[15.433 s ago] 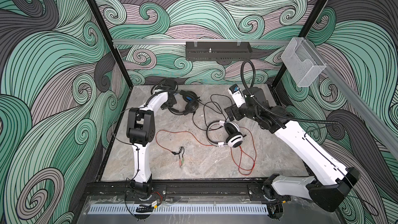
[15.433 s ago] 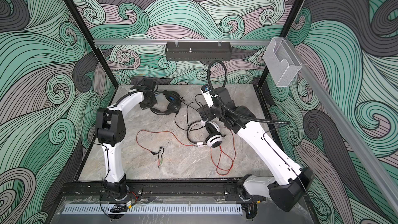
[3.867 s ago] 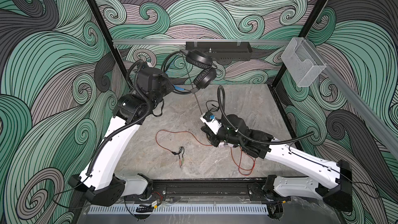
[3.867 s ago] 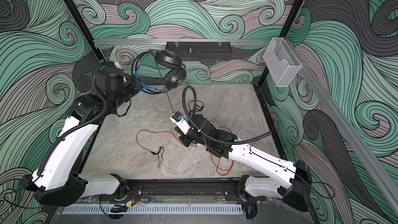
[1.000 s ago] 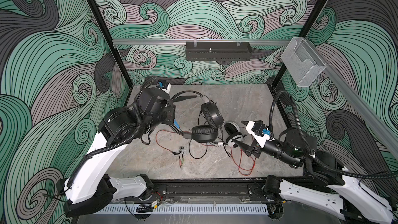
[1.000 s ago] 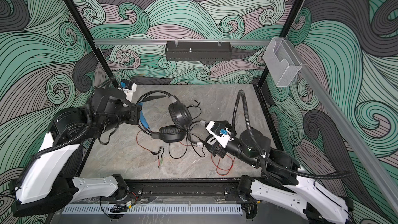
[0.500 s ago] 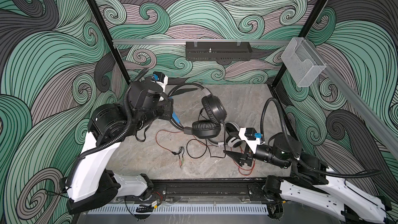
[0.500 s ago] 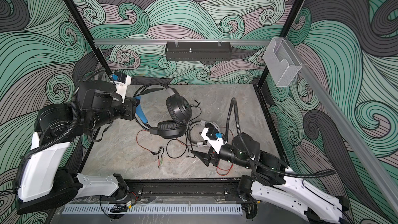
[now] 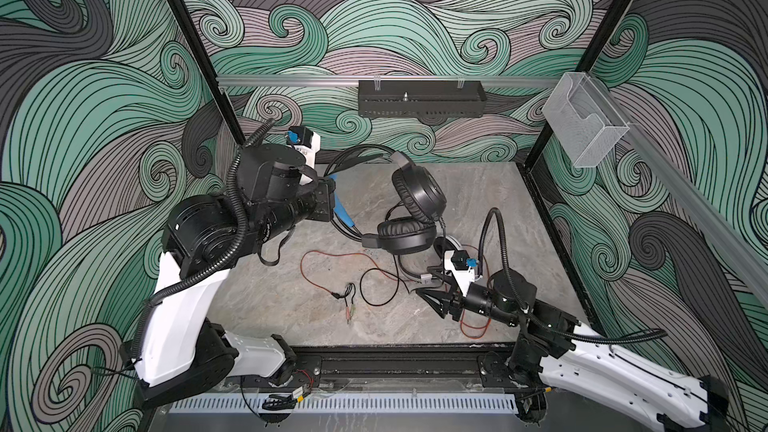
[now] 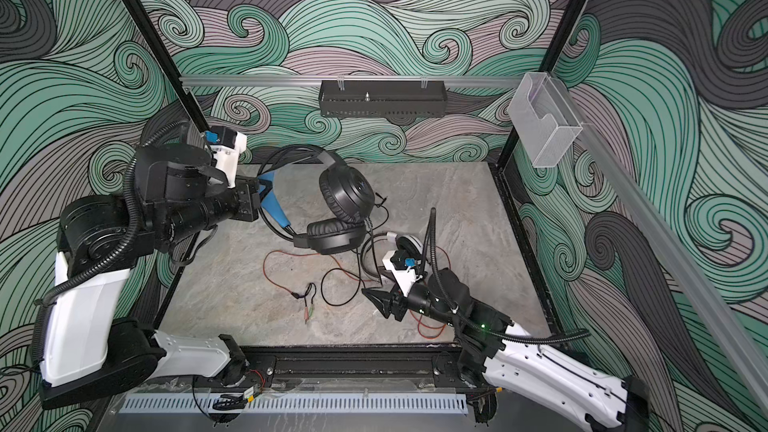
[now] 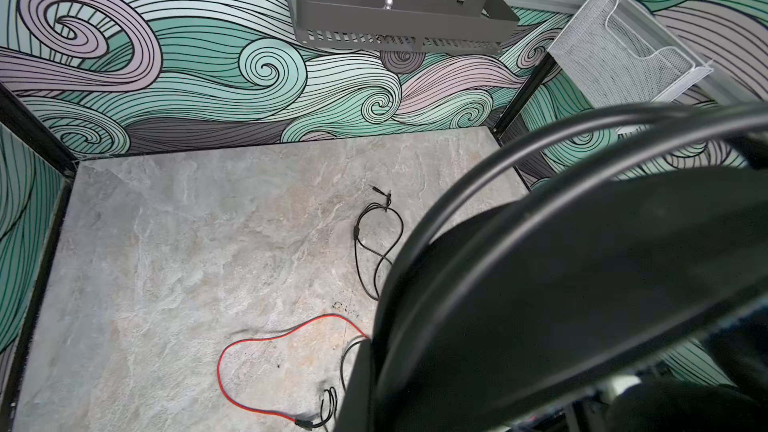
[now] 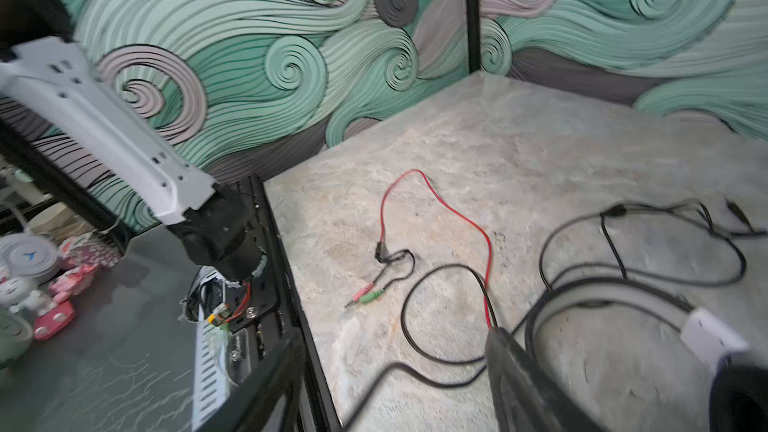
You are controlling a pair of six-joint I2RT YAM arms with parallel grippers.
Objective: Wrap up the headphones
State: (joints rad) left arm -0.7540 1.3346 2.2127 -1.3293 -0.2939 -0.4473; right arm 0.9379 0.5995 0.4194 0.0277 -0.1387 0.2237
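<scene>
1. Headsets: 2. The black headset (image 9: 417,197) is straight below the wall tray (image 9: 419,99), and the white headset (image 9: 452,243) is further below it, slightly right.
2. Cables: 2. A red cable (image 12: 381,222) and a black cable (image 11: 356,238), both on the floor below the wall tray.
3. Coloured jack plugs (image 12: 368,295): 2, one pink and one green.
4. Robot arms: 2. The left arm (image 9: 178,317) is below-left of the tray and the right arm (image 9: 615,371) is below-right.
5. Wall tray: 1.
6. Clear holder (image 9: 582,122): 1, right of the tray.

2 headsets. The black headset (image 9: 417,195), blue-lined under its band, hangs lifted by the band at the left, 1 cup above the other, and its black cable (image 11: 355,243) loops loose on the table (image 9: 270,305). The white headset (image 10: 409,243) lies half hidden at the right, its red cable (image 12: 417,172) sprawled unwrapped.
</scene>
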